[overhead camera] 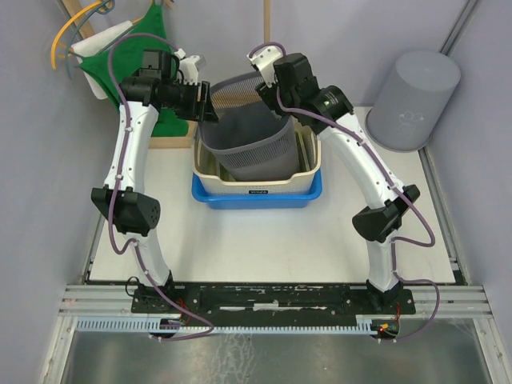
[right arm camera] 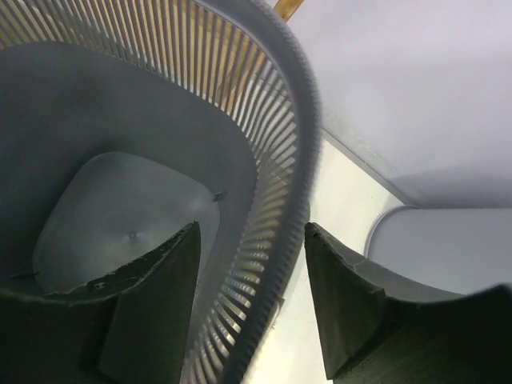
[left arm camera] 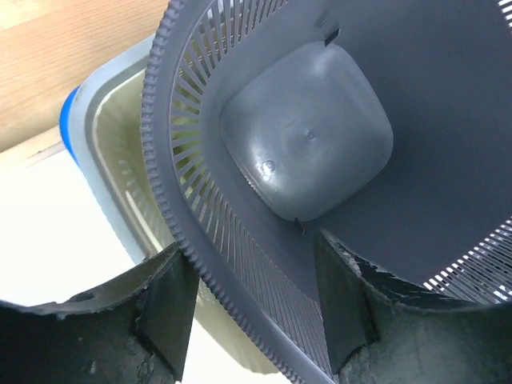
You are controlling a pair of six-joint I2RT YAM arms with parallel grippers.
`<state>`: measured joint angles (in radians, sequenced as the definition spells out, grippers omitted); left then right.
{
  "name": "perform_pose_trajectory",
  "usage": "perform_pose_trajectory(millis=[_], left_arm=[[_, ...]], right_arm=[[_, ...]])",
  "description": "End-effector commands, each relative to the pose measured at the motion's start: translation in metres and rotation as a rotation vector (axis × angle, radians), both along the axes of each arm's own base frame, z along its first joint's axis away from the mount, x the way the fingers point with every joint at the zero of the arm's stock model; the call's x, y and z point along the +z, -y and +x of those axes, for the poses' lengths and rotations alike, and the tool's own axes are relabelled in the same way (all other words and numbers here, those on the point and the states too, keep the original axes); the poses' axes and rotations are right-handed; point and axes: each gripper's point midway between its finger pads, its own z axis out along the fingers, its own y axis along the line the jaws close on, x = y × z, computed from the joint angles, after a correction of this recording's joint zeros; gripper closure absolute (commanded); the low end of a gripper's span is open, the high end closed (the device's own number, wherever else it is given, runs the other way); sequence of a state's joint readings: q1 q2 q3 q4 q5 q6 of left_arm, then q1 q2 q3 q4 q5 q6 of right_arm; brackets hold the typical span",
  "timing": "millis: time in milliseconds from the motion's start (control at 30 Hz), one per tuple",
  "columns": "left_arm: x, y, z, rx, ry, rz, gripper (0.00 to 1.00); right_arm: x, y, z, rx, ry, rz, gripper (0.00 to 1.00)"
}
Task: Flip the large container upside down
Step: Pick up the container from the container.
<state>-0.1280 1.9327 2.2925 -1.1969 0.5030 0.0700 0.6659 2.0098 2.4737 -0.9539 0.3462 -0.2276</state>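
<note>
Grey large container (overhead camera: 254, 136) leans in beige tub (overhead camera: 240, 190), upper centre; my left end effector (left arm camera: 254, 248) and right end effector (right arm camera: 252, 228) straddle opposite rims, jaws apart, for two-sided flip.

Top external camera was fixed high, above and behind the robot. It looked down and forward and took in the whole table (overhead camera: 264, 248) from far off.

Left wrist camera sat just behind the left gripper (left arm camera: 250, 252), very near, and looked past the fingers into the grey slatted basket (left arm camera: 304, 136).

Right wrist camera sat likewise behind the right gripper (right arm camera: 250, 232), at the opposite rim.

All three views shared the basket. Both wrist views shared its floor. Top and left wrist views shared the beige tub (left arm camera: 132, 184).
</note>
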Motion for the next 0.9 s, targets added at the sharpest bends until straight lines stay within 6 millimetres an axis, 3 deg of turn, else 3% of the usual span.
perform_pose_trajectory(millis=[0,67,100,133,300,567,667,767,867], left_arm=[[0.016,0.015,0.005,-0.007,0.041,-0.029,0.43],[0.014,0.017,0.004,-0.007,0.04,-0.02,0.71],[0.014,0.017,0.004,-0.002,0.04,-0.015,0.93],[0.014,0.016,0.004,0.001,0.039,-0.011,0.97],[0.02,0.014,-0.001,0.001,0.058,0.003,0.97],[0.039,0.017,-0.01,-0.01,0.112,-0.004,0.97],[0.055,0.018,-0.012,-0.003,0.164,-0.002,0.97],[0.09,0.014,-0.015,0.032,0.282,0.015,0.97],[0.127,0.008,-0.021,0.076,0.412,0.029,0.97]], right_arm=[[-0.012,0.002,0.013,-0.071,0.006,-0.015,0.41],[-0.017,0.001,0.017,-0.09,0.006,-0.019,0.53],[-0.019,0.0,0.017,-0.087,0.0,-0.016,0.61],[-0.021,-0.002,0.017,-0.079,-0.009,-0.012,0.68],[-0.029,-0.012,0.014,-0.042,-0.05,0.01,0.99],[-0.019,-0.031,-0.002,0.061,-0.097,0.112,1.0],[0.006,-0.031,-0.007,0.076,-0.046,0.161,1.0],[0.04,-0.026,-0.015,0.096,0.02,0.209,1.0],[0.09,-0.019,-0.033,0.14,0.119,0.283,1.0]])
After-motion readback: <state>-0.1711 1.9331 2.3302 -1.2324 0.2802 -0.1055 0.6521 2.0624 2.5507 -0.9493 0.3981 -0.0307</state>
